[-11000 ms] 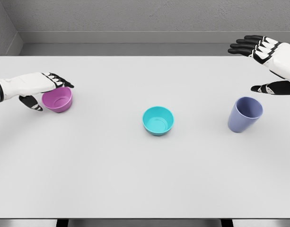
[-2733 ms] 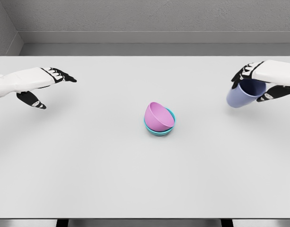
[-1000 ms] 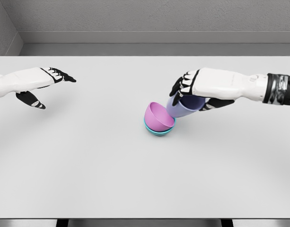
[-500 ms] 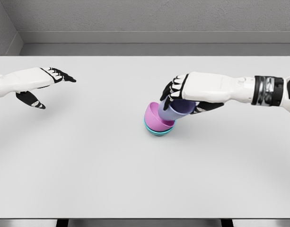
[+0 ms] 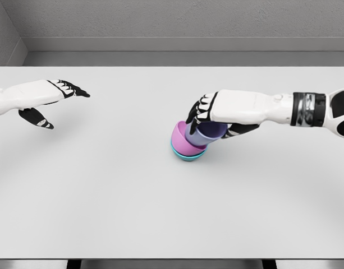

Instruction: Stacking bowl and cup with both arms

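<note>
The right hand (image 5: 208,115) grips the cup (image 5: 204,133) and has just pushed it lower into the pink bowl (image 5: 182,140). The pink bowl sits tilted in the blue bowl (image 5: 186,156), so the stack is nearly done. The left hand (image 5: 45,98) waits open, far off.

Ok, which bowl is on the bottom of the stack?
The teal bowl: only its rim shows under the tilted pink bowl.

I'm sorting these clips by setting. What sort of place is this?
Probably a bare simulated test bench, not a real kitchen: a plain white table against grey walls, holding only a purple cup and stacked pink bowl and teal bowl.
</note>
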Tool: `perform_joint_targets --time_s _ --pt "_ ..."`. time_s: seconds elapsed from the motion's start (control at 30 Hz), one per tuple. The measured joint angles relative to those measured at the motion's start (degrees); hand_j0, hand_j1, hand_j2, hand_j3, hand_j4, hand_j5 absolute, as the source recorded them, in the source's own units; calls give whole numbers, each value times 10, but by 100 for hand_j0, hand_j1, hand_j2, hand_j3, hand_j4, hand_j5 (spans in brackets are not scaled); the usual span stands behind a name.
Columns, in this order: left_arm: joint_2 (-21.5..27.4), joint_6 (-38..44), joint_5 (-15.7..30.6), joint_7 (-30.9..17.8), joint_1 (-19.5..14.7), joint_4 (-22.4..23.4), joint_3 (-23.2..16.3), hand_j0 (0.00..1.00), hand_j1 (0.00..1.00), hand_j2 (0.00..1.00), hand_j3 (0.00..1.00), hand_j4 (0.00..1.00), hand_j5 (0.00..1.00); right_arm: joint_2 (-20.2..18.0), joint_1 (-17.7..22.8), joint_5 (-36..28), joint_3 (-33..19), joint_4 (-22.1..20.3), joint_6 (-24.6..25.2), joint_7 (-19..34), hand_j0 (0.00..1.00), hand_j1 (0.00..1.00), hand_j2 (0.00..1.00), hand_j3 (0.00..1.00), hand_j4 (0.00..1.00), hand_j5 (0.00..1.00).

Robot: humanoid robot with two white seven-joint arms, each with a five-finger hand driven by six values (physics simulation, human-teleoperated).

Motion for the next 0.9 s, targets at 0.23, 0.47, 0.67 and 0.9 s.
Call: perform_joint_targets --time_s 0.23,0.47,0.67,0.9 --pt "1 0 0 0 0 0 0 100 100 100 100 100 100 2 -1 1 10 0 0 0 64 64 64 64 64 64" --pt "1 0 0 0 0 0 0 100 100 100 100 100 100 5 -1 0 15 4 0 0 100 100 100 100 100 100" --pt "2 0 0 0 0 0 0 100 100 100 100 100 100 7 -2 0 19 6 0 0 100 100 100 100 100 100" --pt "2 0 0 0 0 0 0 100 100 100 100 100 100 -1 -62 -3 11 6 0 0 100 100 100 100 100 100"
